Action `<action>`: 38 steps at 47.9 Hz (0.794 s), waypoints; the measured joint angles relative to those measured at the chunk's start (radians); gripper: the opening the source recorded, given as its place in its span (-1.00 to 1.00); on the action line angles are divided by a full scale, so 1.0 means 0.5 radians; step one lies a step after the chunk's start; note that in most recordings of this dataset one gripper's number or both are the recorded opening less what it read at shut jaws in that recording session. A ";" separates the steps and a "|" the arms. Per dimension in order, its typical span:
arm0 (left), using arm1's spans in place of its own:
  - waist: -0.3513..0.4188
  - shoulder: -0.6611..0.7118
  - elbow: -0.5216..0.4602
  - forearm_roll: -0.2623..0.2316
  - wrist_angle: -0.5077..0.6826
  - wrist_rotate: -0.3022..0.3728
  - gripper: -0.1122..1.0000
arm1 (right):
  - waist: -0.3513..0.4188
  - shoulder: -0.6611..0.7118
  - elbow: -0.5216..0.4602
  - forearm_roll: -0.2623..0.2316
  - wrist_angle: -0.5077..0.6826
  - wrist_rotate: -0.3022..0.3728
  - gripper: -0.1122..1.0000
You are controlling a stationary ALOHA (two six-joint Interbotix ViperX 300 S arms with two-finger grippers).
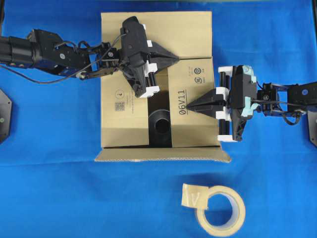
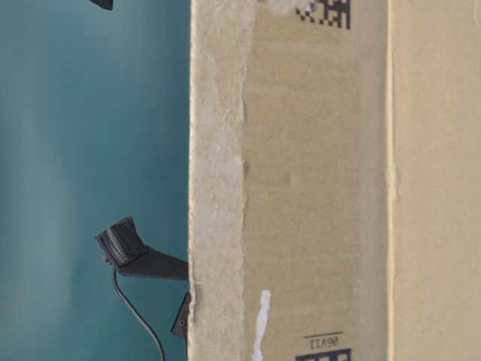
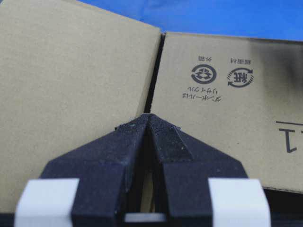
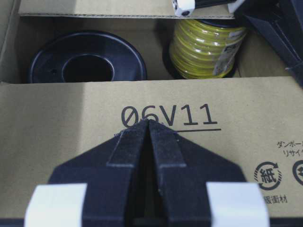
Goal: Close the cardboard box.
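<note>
The cardboard box (image 1: 190, 79) lies in the middle of the blue cloth. Its far flap, left flap and right flap marked 06V11 (image 4: 170, 115) are folded in, and the near flap (image 1: 163, 154) sticks outward. A gap between the left and right flaps shows the inside. My left gripper (image 1: 177, 58) is shut, its tip over the seam between the far flap and the right flap (image 3: 149, 117). My right gripper (image 1: 189, 105) is shut with nothing in it, its tip at the 06V11 print (image 4: 149, 122). Whether either tip touches the cardboard cannot be told.
Inside the box are a black spool (image 4: 87, 64) and a reel of yellow wire (image 4: 206, 47). A beige tape roll (image 1: 220, 210) lies on the cloth in front of the box. In the table-level view the box wall (image 2: 316, 188) fills most of the frame.
</note>
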 measured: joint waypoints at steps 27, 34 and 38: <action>0.006 0.000 -0.003 0.000 -0.012 0.000 -0.79 | 0.055 -0.132 -0.031 0.000 0.046 0.000 -0.79; 0.006 0.000 -0.003 0.000 -0.012 0.000 -0.79 | 0.114 -0.322 -0.031 0.000 0.107 -0.012 -0.79; 0.006 0.000 0.000 0.000 -0.015 0.000 -0.79 | 0.169 -0.454 -0.031 0.000 0.160 -0.012 -0.79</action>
